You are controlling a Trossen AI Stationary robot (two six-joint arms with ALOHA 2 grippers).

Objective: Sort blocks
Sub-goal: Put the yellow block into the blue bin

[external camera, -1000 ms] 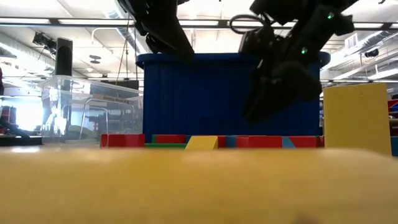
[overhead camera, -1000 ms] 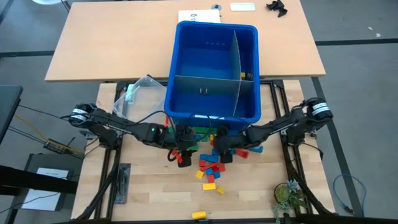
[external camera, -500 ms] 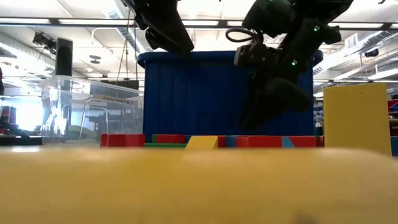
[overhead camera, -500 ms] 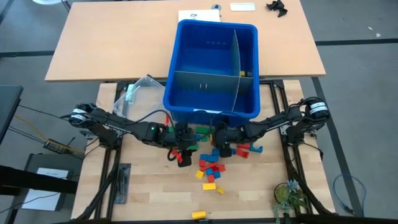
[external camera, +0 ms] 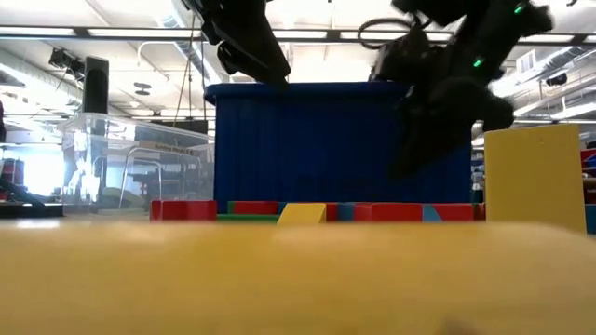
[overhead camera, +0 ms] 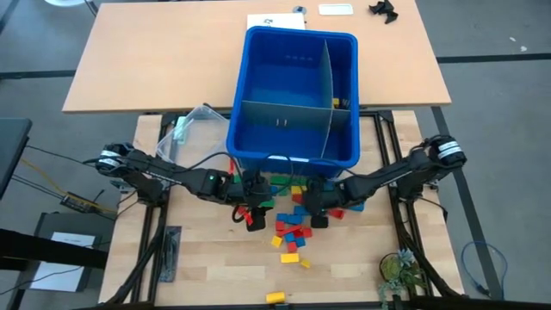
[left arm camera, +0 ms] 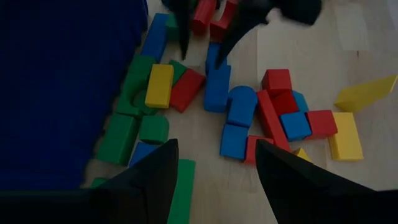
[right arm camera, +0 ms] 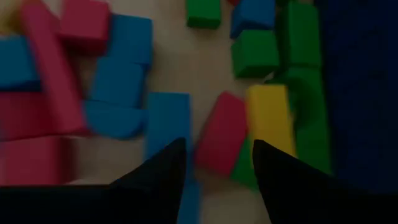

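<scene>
Many blocks (overhead camera: 293,231) lie under the right gripper (overhead camera: 316,209), open and empty.

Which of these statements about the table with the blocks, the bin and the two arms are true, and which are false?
1. The blue bin is split into compartments by grey dividers. True.
2. Both grippers hang over the pile of blocks in front of the bin. True: the left gripper and the right gripper are both there.
3. The clear tub stands on the right of the bin. False: it stands at the bin's left.
4. All blocks are red. False: red, blue, green and yellow ones lie there.
5. The left gripper's fingers are pressed together. False: they stand apart, empty.
</scene>
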